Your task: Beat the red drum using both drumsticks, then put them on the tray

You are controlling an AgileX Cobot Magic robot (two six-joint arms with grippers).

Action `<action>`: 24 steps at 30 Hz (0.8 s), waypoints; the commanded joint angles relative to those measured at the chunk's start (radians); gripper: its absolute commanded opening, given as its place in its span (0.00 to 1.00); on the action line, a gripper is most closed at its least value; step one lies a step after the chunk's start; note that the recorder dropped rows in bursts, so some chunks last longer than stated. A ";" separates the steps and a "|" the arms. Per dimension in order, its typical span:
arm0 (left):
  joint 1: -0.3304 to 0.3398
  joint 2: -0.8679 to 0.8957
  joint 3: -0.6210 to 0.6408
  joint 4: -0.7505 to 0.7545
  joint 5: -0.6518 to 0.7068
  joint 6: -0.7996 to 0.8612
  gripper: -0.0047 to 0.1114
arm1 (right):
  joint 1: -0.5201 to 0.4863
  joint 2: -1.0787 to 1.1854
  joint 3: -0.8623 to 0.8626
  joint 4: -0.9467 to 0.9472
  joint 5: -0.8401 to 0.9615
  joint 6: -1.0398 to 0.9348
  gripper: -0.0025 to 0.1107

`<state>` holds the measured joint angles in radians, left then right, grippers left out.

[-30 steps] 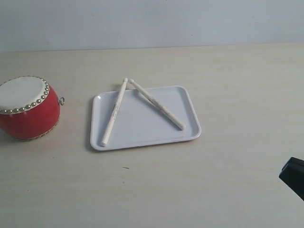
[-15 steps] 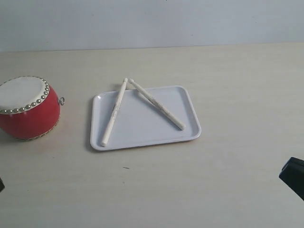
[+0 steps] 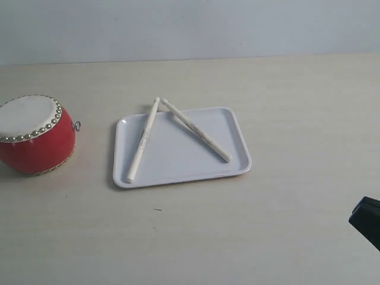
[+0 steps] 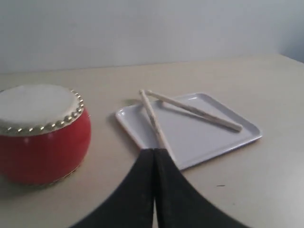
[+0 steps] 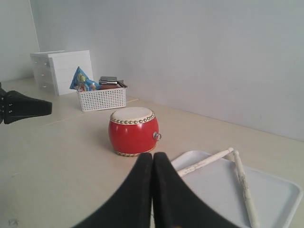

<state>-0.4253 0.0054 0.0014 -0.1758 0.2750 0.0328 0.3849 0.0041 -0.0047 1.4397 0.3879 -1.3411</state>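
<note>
honestly not much has changed over the last second. in the exterior view a dark sliver showed at the lower left edge half a second ago and it's gone now – my guess is that was the left arm pulling back out of shot. the dark bit of the right arm at the lower right edge hasn't budged, and nothing on the counter has moved either.

one drumstick lies across the left part of the tray, and the other drumstick runs diagonally across the middle. their far ends nearly meet and poke a little over the tray's far rim, so they make a v. the red drum sits on the counter to the left of the tray, apart from it.

the left claw is closed with nothing in it, hanging back from the drum and tray. the right claw is the same, pinched together and empty.

so both sticks are down on the tray, nobody's holding anything and the arms are backed off – to me that reads like the put-away step is done. whether the drum got its beating i can't tell from this.
</note>
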 commanded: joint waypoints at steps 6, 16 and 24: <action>0.169 -0.005 -0.001 0.054 0.071 -0.067 0.04 | -0.001 -0.004 0.005 -0.202 0.006 0.002 0.02; 0.217 -0.005 -0.001 0.036 0.086 0.009 0.04 | -0.001 -0.004 0.005 -0.959 0.006 0.022 0.02; 0.435 -0.005 -0.001 0.027 0.090 0.009 0.04 | -0.010 -0.004 0.005 -1.428 -0.108 0.783 0.02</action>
<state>-0.0055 0.0054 0.0014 -0.1348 0.3659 0.0372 0.3849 0.0041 -0.0047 0.0980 0.3224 -0.8066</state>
